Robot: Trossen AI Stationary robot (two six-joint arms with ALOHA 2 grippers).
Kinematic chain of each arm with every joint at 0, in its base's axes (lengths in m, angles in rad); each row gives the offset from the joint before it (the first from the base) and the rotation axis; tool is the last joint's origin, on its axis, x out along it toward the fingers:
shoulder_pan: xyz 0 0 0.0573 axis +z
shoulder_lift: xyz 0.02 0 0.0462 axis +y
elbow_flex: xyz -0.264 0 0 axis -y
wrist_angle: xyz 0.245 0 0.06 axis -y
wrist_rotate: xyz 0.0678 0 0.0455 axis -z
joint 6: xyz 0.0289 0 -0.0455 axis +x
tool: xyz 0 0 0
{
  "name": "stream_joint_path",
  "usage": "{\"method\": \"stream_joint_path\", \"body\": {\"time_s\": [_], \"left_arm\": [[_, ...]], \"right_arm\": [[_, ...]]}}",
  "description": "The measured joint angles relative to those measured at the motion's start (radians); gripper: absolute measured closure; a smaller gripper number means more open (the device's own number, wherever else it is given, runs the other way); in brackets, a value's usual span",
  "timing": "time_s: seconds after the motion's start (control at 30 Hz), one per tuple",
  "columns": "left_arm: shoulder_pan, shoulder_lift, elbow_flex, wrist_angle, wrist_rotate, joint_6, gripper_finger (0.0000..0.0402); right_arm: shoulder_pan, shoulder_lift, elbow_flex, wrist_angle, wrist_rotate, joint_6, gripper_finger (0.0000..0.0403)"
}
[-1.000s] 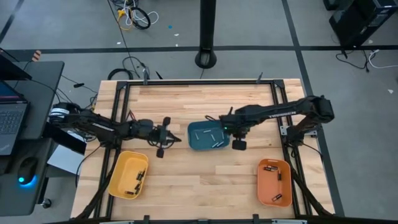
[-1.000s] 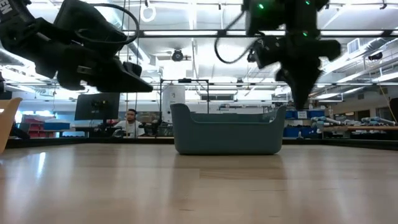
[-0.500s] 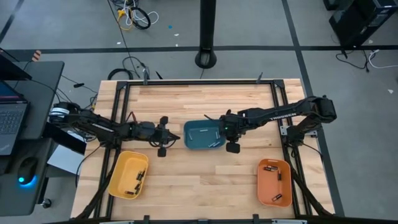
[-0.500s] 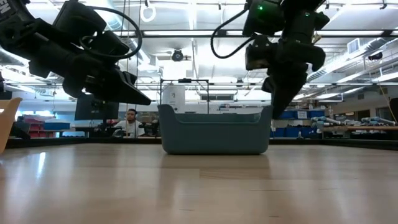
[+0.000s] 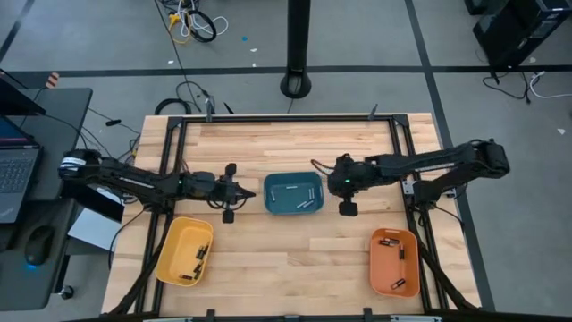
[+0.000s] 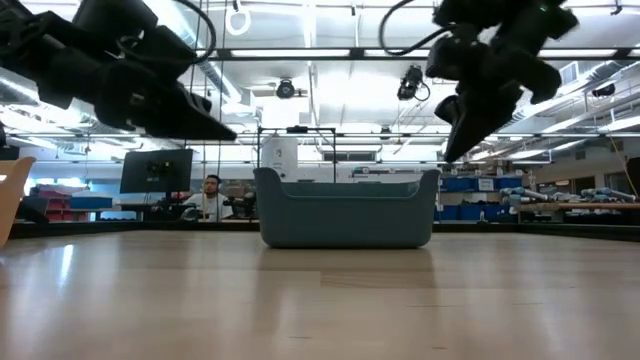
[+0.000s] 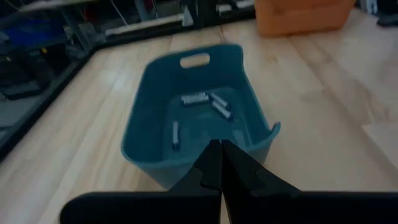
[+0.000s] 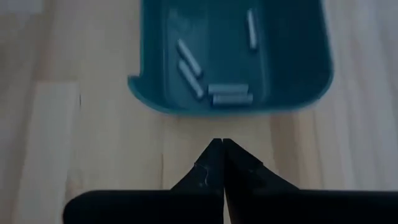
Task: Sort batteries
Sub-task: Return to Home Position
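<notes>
wood tabletop [image 5: 295, 259]; rounded blue bin [image 5: 267, 195] holds slim batteries [image 8: 230, 93]; left end effector [image 7: 216, 147], right end effector [image 8: 219, 143] closed, empty.

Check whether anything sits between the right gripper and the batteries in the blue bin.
Only the near wall of the blue bin. The right gripper, shut, hangs beside the bin over bare table; the batteries lie on the bin's floor just past that wall. Nothing else visible intervenes.

**Wooden surface, three bins**

A pale wooden surface [image 5: 286, 259] fills the middle of the high view and carries three small bins. The blue bin [image 5: 267, 195] sits at centre, the yellow bin [image 5: 163, 259] at lower left, and the orange bin [image 5: 374, 264] at lower right, all well apart.
</notes>
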Motion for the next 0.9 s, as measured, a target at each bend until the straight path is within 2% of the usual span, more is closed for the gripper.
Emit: {"method": "stream_joint_path", "body": {"time_s": [0.1,0.27,0.5,0.7,0.9], "left_arm": [[0.003,-0.04,0.0,-0.003,0.023,0.003,0.0396],[0.008,-0.076,0.0,-0.003,0.108,0.004,0.0396],[0.031,-0.075,0.0,0.022,0.159,0.004,0.0396],[0.086,-0.075,0.0,0.054,0.264,0.0,0.0396],[0.109,-0.1,-0.016,0.067,0.273,-0.025,0.0396]], "right_arm": [[-0.001,-0.079,-0.128,0.219,-0.003,-0.064,0.0397],[-0.023,-0.149,-0.326,0.621,-0.125,-0.099,0.0397],[-0.061,-0.201,-0.497,0.877,-0.14,-0.107,0.0397],[-0.15,-0.209,-0.648,1.091,-0.256,-0.08,0.0397],[-0.18,-0.225,-0.755,1.239,-0.28,-0.036,0.0397]]}}
